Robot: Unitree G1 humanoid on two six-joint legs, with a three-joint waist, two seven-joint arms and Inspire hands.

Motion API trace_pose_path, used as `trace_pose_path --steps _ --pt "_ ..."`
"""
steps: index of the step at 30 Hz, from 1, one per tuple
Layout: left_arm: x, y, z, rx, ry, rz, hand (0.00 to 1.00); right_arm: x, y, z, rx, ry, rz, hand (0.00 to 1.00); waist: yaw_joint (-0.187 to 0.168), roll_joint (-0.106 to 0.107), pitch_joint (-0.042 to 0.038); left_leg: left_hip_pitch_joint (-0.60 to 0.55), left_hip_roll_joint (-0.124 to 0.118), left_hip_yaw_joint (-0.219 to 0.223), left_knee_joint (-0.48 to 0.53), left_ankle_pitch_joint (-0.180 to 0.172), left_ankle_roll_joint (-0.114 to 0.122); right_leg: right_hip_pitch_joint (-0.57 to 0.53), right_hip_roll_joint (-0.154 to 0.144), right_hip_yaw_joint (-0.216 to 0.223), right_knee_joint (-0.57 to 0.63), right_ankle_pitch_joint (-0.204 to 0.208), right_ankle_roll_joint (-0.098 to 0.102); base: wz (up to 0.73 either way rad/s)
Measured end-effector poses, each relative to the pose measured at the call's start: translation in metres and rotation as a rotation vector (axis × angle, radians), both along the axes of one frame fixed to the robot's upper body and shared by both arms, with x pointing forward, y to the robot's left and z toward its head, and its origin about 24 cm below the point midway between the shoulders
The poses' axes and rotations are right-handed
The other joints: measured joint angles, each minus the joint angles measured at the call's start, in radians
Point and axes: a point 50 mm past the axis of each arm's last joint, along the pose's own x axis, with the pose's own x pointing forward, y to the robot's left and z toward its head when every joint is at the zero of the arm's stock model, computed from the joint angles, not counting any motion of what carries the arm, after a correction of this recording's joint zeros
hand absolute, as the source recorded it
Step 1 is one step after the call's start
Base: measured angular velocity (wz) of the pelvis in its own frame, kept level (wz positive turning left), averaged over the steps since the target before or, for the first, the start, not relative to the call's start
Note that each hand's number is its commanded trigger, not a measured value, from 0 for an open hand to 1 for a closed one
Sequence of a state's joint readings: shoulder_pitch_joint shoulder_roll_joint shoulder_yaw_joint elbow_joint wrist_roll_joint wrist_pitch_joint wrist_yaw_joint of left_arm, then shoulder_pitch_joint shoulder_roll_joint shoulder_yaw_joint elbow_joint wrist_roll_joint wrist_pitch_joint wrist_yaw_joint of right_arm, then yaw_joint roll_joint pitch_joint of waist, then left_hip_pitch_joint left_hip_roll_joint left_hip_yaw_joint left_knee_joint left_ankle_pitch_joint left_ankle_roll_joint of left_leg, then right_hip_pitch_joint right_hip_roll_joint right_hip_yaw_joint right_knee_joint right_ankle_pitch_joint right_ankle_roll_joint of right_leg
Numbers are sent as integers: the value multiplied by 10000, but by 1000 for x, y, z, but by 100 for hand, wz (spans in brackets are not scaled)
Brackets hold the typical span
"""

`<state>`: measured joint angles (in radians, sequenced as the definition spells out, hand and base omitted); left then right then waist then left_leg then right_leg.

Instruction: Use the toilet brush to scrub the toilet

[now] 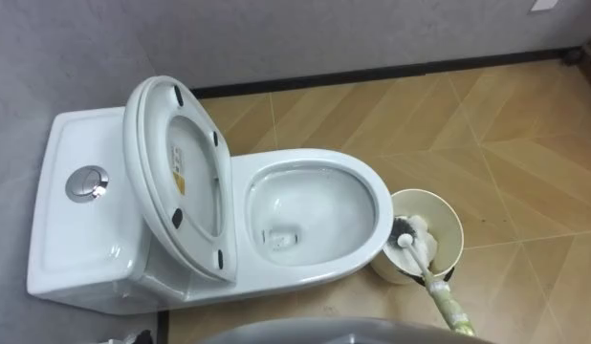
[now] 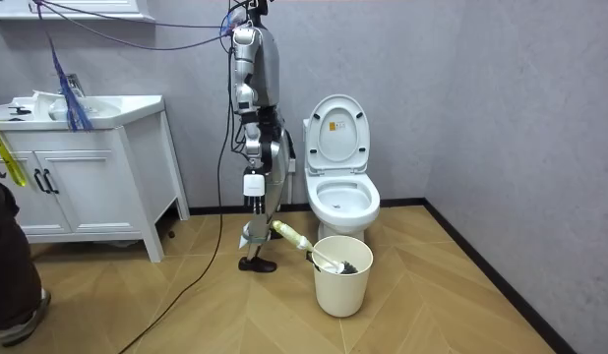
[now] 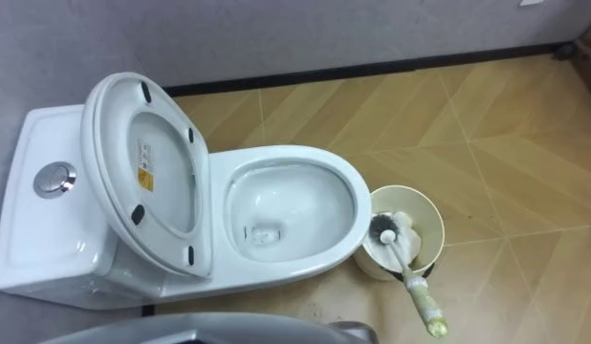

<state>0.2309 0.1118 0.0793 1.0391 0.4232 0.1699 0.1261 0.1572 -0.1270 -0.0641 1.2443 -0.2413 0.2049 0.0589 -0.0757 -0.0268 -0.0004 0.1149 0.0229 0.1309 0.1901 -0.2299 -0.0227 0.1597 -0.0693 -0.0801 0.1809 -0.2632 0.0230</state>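
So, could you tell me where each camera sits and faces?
Left eye view: on the head, looking down at the white ceramic toilet, lid up; likely its grey body edge at bottom.
Right eye view: beside it; both show the cream round bucket holding the dark-bristled toilet brush.
Room view: across the room, facing the wall; whole robot beside the toilet.
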Motion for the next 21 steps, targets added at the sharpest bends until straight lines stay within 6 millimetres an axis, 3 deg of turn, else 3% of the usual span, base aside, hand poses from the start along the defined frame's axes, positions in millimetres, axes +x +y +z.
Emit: trace_pose_path --steps 21 --pt "-3 -2 -1 -262 87 102 0 14 -4 1 -778 -804 160 0 130 -30 10 5 -5 50 101 0 0 131 -9 -40 -100 2 -1 1"
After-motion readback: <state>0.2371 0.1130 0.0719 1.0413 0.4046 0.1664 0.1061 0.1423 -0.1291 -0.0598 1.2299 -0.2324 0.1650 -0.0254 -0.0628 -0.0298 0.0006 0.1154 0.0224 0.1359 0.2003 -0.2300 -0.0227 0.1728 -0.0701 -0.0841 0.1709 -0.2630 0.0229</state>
